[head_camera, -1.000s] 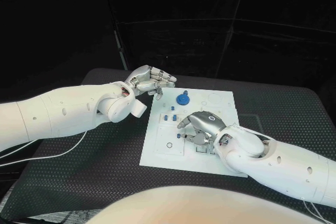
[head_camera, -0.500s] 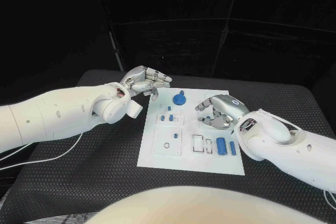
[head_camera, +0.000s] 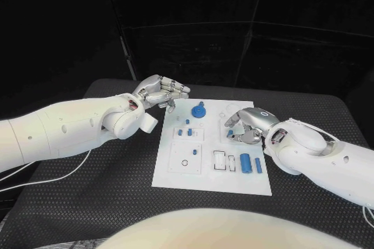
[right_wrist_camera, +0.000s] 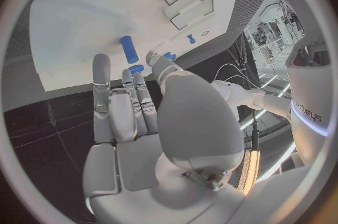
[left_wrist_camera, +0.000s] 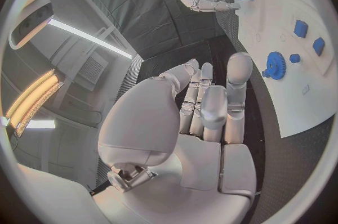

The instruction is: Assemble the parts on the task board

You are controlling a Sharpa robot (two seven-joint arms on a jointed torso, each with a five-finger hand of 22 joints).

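The black table (head_camera: pixel 101 206) carries the white task board (head_camera: pixel 175 176), which lies in its middle, between the two arms.

The left robot hand (head_camera: pixel 162 90) hangs just beyond the far left corner of the board. Its fingers are curled in toward the palm and there is nothing inside them. In the left wrist view the same fingers (left_wrist_camera: pixel 211 111) stand close together, bent over the palm, with no part between them.

The right robot hand (head_camera: pixel 245 125) is above the right half of the board. Its fingers are apart and bent a little downward, and it holds no part. A small blue cylinder (right_wrist_camera: pixel 129 48) lies on the board just beyond its fingertips in the right wrist view.

A blue gear (head_camera: pixel 200 110) sits near the far edge of the board, close to the left robot hand. Two long blue pegs (head_camera: pixel 246 163) lie side by side on the near right part of the board. Two small blue blocks (head_camera: pixel 185 132) sit in a marked rectangle left of the middle.
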